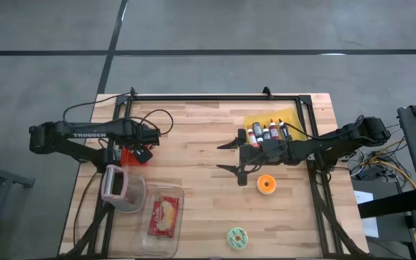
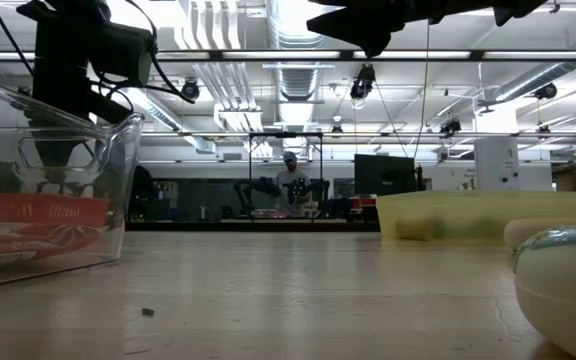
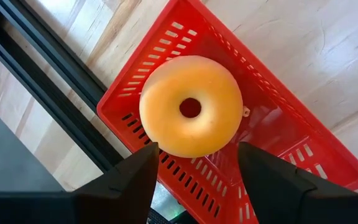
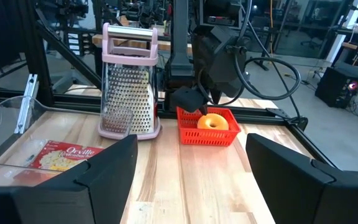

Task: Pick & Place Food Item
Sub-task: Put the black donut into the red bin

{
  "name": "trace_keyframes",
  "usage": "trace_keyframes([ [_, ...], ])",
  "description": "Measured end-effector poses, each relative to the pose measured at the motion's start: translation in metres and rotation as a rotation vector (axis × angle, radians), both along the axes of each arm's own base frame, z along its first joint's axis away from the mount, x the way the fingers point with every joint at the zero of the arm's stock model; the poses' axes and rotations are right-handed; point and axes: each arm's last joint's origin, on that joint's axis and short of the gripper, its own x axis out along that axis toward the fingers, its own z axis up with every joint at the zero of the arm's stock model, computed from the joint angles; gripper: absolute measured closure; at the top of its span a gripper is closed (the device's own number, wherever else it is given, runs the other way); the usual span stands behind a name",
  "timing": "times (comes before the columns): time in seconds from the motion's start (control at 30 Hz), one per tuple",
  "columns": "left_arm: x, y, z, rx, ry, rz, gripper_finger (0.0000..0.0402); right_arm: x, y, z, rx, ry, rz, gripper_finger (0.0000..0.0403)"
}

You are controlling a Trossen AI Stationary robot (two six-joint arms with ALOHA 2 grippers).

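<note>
An orange-yellow donut (image 3: 191, 106) lies in a small red basket (image 3: 291, 143) near the table's left edge (image 1: 128, 154); in the right wrist view it (image 4: 213, 122) sticks up a little over the basket's rim. My left gripper (image 3: 197, 148) hangs open just above the donut, one finger on either side, touching nothing. It also shows in the high view (image 1: 141, 150). My right gripper (image 1: 224, 157) is open and empty above the table's middle, pointing toward the basket.
A pink-framed grater (image 1: 115, 184) and a clear container holding a popcorn bag (image 1: 163, 215) stand near the front left. An orange donut (image 1: 266, 183) and a green one (image 1: 237, 237) lie front right. A yellow tray with bottles (image 1: 269, 128) sits under my right arm.
</note>
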Motion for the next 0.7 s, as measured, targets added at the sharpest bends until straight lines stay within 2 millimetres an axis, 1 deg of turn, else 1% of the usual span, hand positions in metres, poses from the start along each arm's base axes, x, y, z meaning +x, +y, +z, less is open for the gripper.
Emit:
trace_keyframes([
  [0.17,0.000,0.000,0.001,-0.001,-0.001,-0.002,0.0178,0.000,0.000,0.000,0.000,0.000,0.000,0.0113],
  [0.3,0.005,0.001,0.008,-0.009,-0.017,-0.070,0.0179,0.000,0.000,0.000,0.000,0.000,0.000,0.0110],
  [0.53,0.024,0.006,0.028,0.047,-0.178,-0.121,0.0179,0.000,0.000,0.000,0.000,0.000,0.000,0.0104],
  [0.7,0.040,0.009,0.041,0.101,-0.298,-0.238,0.0179,0.000,0.000,0.000,0.000,0.000,0.000,0.0106],
])
